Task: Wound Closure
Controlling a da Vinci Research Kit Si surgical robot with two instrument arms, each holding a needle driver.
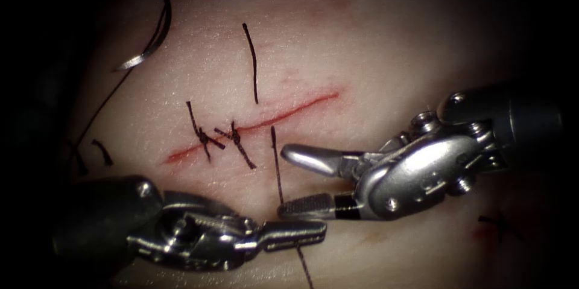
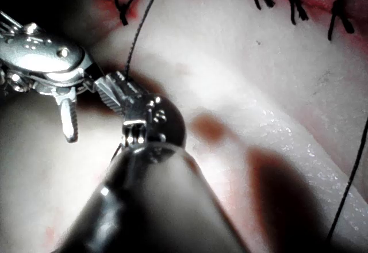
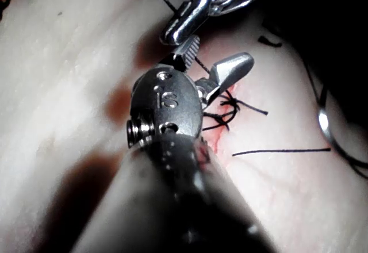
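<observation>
Left hand (image 1: pixel 298 233) at six o'clock of the endoscope view, jaws clamped narrow on the thread (image 1: pixel 277 165), which runs straight up from them toward the cut (image 1: pixel 259 123). Right hand (image 1: pixel 298 180) comes in from three o'clock, jaws spread wide, one above and one below, straddling that taut strand and holding nothing. The lower jaw sits just above the left hand's tip. Two knotted stitches (image 1: pixel 218 136) cross the cut toward its eight o'clock end; the two o'clock stretch lies unstitched, edged with red fluid (image 1: pixel 301 107). The needle (image 1: pixel 136 60) lies free on the tissue (image 1: pixel 374 35) up at ten o'clock, well apart from both hands, thread curling off it. A loose cut end of thread (image 1: pixel 251 63) rests at twelve o'clock of the cut.
</observation>
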